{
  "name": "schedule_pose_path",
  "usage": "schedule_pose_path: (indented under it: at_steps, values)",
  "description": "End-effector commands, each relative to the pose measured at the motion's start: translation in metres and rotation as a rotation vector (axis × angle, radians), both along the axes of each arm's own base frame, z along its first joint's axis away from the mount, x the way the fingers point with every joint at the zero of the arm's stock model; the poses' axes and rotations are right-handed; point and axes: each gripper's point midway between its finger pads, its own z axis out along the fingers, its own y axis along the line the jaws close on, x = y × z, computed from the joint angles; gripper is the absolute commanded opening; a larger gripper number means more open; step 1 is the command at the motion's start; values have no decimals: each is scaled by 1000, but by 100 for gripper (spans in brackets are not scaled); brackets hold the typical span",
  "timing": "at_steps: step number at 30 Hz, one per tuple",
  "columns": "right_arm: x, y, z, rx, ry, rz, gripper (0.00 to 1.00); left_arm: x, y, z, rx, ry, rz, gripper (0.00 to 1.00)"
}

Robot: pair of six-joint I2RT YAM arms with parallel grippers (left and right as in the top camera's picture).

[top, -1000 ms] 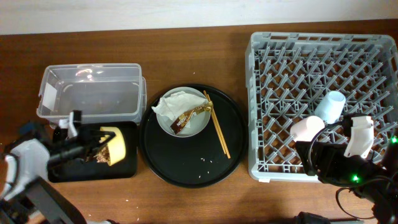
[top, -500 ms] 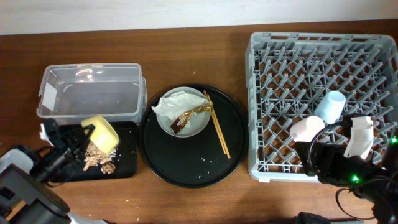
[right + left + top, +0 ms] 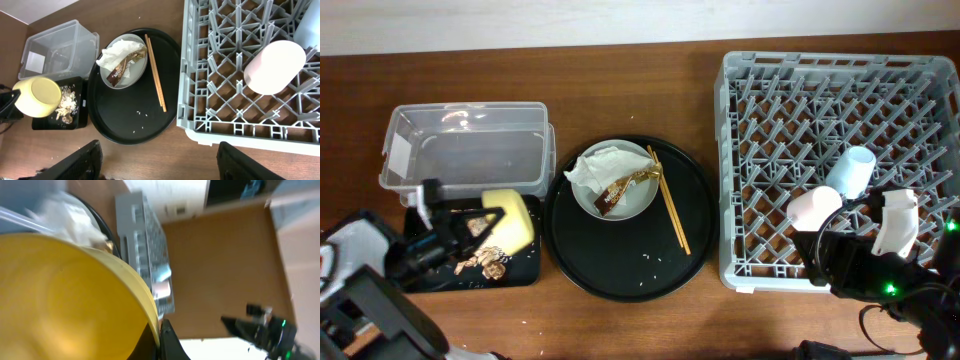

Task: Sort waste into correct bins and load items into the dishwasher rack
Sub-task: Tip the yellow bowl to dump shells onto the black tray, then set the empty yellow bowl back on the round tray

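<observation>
While the left end effector (image 3: 470, 228) is clenching the rim of the small yellow bowl (image 3: 510, 220), it is holding the bowl tipped on its side over the shallow black tray (image 3: 523, 272), where brownish food scraps (image 3: 485, 262) are lying. To my eye that one-edge grip is risking a slip. Clinging crumbs could be dropping onto the table (image 3: 620, 325), and the clear tub (image 3: 465, 107) just behind is inviting a bump. The right end effector (image 3: 162, 160) is waiting spread and empty near the pink cup (image 3: 813, 208). Against half a second ago, the bowl is sitting further toward the tray's right end, while the right arm is unmoved.
</observation>
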Motion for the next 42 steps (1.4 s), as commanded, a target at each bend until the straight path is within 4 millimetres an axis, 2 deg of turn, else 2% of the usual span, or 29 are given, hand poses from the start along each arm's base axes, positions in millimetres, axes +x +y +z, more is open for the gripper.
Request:
schedule_pose_path:
  at_steps: [1,4,5,7,9,10,11,12,13,16,17,19,20,21,22,23,25,26,28,29,30,32,34,35,36,38,40,41,42]
  values:
    - [-1,1,1,3,2,2,74,-11,-47,17,46,-13,-173,0]
    - [-2,2,1,4,6,2,74,-22,-100,17,53,15,-359,0]
    - [-2,2,0,5,8,2,74,-26,-126,12,56,52,-449,0]
    - [-2,2,0,5,9,2,74,-30,-158,-10,135,185,-544,0]
    - [-2,2,0,5,9,2,74,-25,-180,-32,264,271,-564,0]
    - [-2,2,0,5,9,2,74,-19,-191,-60,475,322,-528,0]
    - [-2,2,0,5,9,2,74,-18,-197,-79,629,325,-503,0]
    - [-2,2,0,5,9,2,74,-18,-194,-99,814,338,-451,0]
    - [-2,2,0,5,9,2,74,-19,-190,-110,944,340,-408,0]
    - [-2,2,0,5,8,2,74,-27,-198,-126,1281,235,-298,0]
    - [-2,2,0,5,8,2,75,-30,-202,-127,1383,176,-241,0]
    - [-2,2,0,4,8,2,75,-35,-212,-128,1432,114,-235,2]
    - [-2,2,0,4,8,2,75,-38,-223,-128,1424,80,-253,21]
    - [-2,2,0,4,8,2,75,-38,-230,-124,1410,59,-255,34]
    - [-2,2,0,4,8,2,75,-37,-234,-119,1404,52,-264,39]
    - [-2,2,0,4,8,2,75,-33,-237,-108,1403,32,-274,53]
    - [-2,1,0,2,9,0,75,-9,-245,-71,1387,-44,-267,75]
    - [-2,1,0,2,9,0,75,5,-244,-61,1379,-69,-242,77]
    - [-2,1,0,2,9,0,75,48,-227,-50,1365,-117,-151,81]
    - [-2,1,0,2,9,0,75,75,-221,-53,1352,-163,-144,81]
    - [-2,1,0,2,9,0,75,89,-225,-59,1333,-207,-178,80]
    - [-2,1,0,2,9,0,75,116,-225,-95,1327,-208,-210,76]
    - [-2,1,0,2,10,0,75,126,-219,-127,1344,-165,-226,63]
    - [-2,1,0,2,9,0,75,124,-229,-147,1309,-171,-303,59]
    - [-2,1,0,2,9,0,75,123,-232,-155,1300,-168,-324,54]
    - [-2,1,0,2,9,0,75,122,-232,-159,1303,-159,-331,37]
    - [-2,1,0,2,9,0,75,123,-233,-155,1303,-158,-333,8]
    - [-2,1,0,2,9,0,75,123,-233,-146,1305,-146,-337,0]
    - [-2,1,0,2,9,0,75,122,-233,-131,1311,-128,-352,0]
